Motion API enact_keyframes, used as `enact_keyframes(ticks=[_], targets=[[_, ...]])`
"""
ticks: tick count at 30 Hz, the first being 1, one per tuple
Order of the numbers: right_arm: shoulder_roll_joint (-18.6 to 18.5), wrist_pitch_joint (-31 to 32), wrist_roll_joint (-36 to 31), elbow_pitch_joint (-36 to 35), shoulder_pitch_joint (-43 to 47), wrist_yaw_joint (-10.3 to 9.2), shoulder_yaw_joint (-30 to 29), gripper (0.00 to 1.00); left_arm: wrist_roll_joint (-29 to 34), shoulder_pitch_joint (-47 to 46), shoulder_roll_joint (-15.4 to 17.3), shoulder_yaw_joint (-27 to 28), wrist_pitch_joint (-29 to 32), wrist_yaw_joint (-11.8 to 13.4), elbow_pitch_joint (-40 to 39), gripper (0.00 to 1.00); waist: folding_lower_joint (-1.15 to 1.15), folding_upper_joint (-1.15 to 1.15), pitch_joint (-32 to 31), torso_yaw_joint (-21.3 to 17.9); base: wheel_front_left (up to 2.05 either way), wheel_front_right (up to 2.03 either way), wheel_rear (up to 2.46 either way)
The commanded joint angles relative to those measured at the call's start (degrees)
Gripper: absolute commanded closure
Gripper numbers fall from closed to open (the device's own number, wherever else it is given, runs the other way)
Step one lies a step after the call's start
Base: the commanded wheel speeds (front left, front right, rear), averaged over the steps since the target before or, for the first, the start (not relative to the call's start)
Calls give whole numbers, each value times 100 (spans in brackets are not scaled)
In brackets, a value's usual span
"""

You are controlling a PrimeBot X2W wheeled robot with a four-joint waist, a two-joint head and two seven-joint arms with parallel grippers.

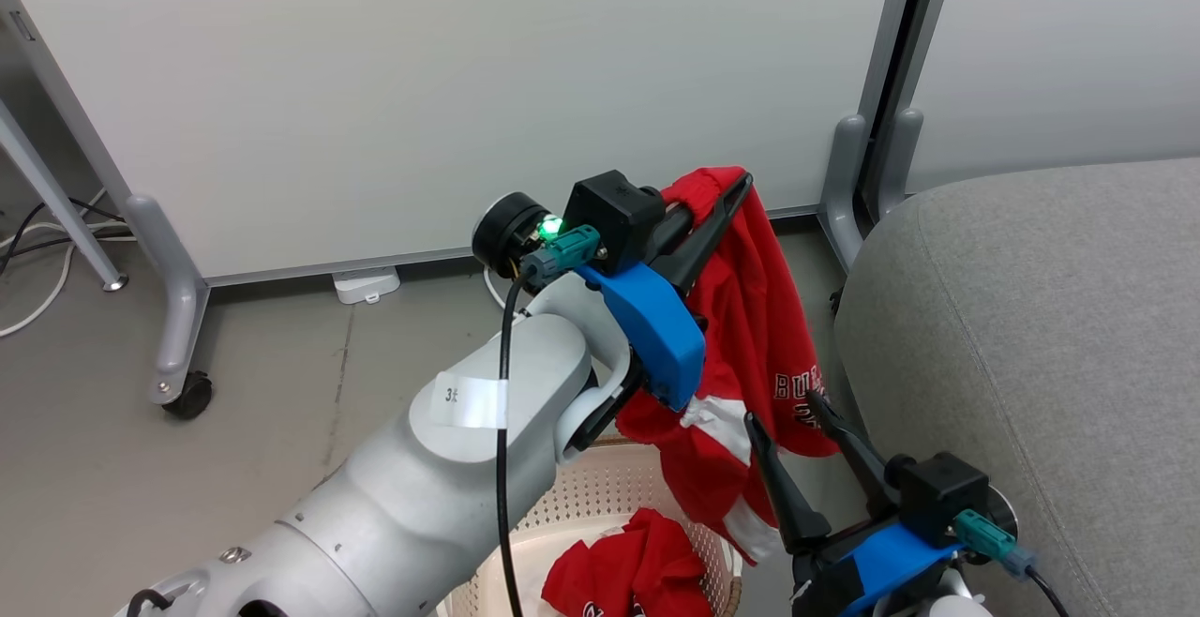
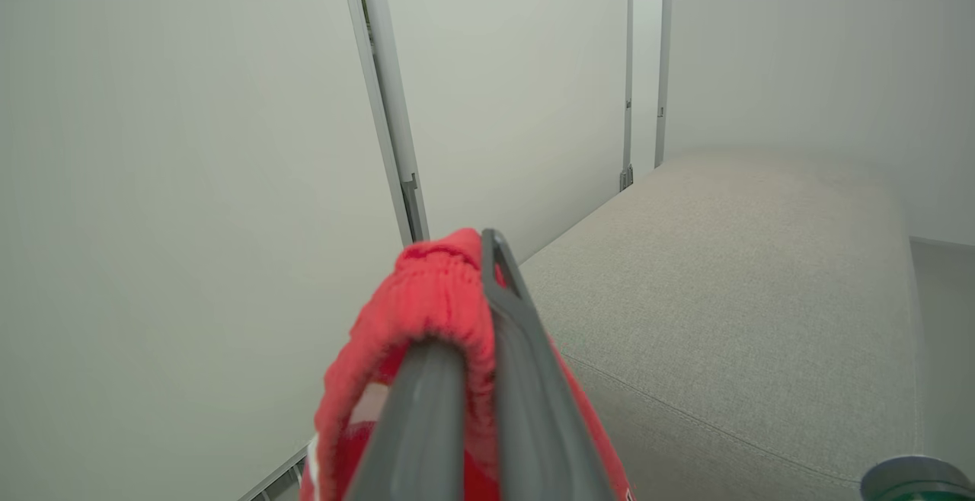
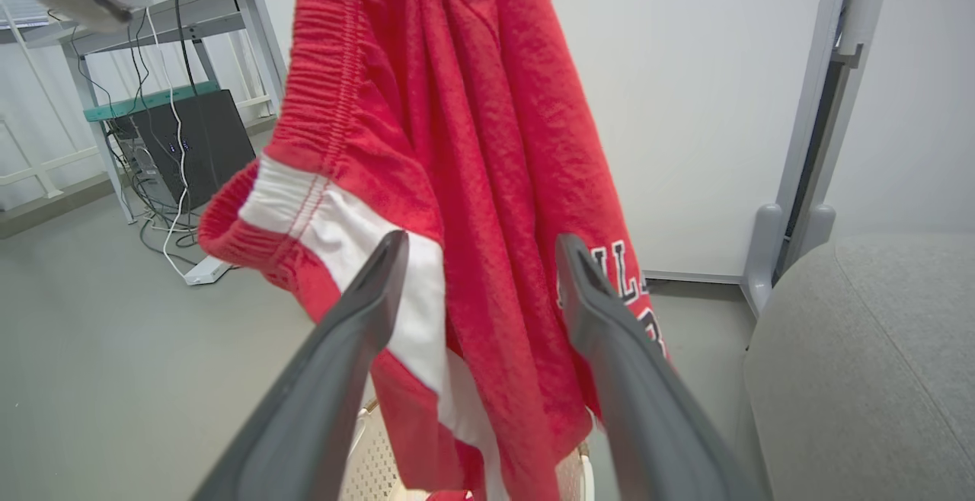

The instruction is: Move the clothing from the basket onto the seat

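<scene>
Pinching red shorts [image 1: 759,317] by the elastic waistband, left gripper [image 1: 736,188] clamped tight, high above the basket [image 1: 600,486]
Shorts hang free with white trim and lettering; right gripper [image 1: 780,408], fingers spread wide, sits at their lower part, not closed on them. Another red garment [image 1: 637,570] lies in the cream perforated basket below; grey sofa [image 1: 1031,336] stands just beside, to the right

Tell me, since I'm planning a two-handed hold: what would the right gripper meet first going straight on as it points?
Probably the hanging red garment, draped just ahead of the open right gripper; depth is unclear.
</scene>
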Motion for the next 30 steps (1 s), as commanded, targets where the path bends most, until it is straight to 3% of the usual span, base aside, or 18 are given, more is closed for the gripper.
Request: enact_keyframes(ticks=[1, 12, 30], targets=[[-14, 26, -19, 11, 33, 1, 36, 0, -61, -81, 5, -43, -22, 27, 17, 100, 0, 0, 0, 0, 0, 0, 0], [-14, 228, -301, 369, -393, 1, 53, 0, -287, -204, 6, -315, -73, 88, 4, 100, 0, 0, 84, -24, 0, 0, 0], [-16, 230, -432, 1878, -1516, 1, 366, 0, -584, -238, 5, -735, -108, 140, -242, 100, 0, 0, 101, -3, 0, 0, 0]])
